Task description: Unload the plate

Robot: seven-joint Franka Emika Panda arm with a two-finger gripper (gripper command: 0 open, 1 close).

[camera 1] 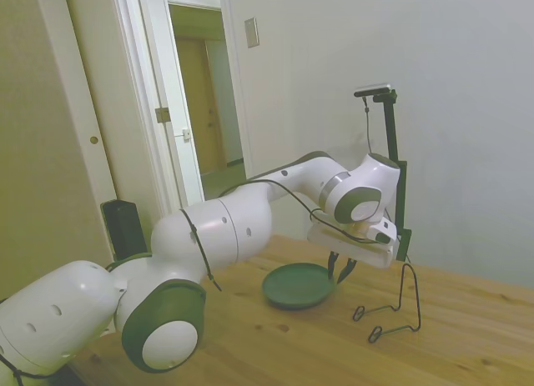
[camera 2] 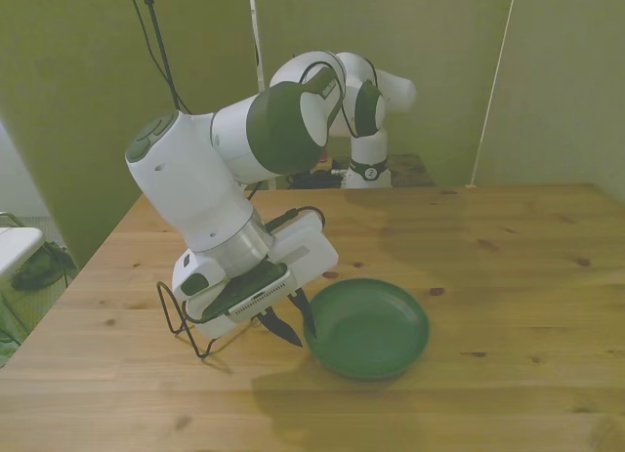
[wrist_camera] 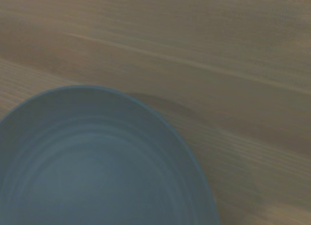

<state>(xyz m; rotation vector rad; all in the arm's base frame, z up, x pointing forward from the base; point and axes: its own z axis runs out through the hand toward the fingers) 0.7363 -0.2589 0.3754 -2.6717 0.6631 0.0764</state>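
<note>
The dark green plate lies flat on the wooden table, right side up and with nothing on it. My gripper hangs low at the plate's rim on the front view's left, tilted toward it. Its two dark fingers stand apart, open, and no longer clamp the rim. In the side view the plate rests just left of the gripper. The wrist view shows the blurred plate at the lower left over bare wood.
A thin black wire stand sits on the table right behind the gripper, toward the front view's left; it shows as an upright loop in the side view. An open doorway lies beyond the table.
</note>
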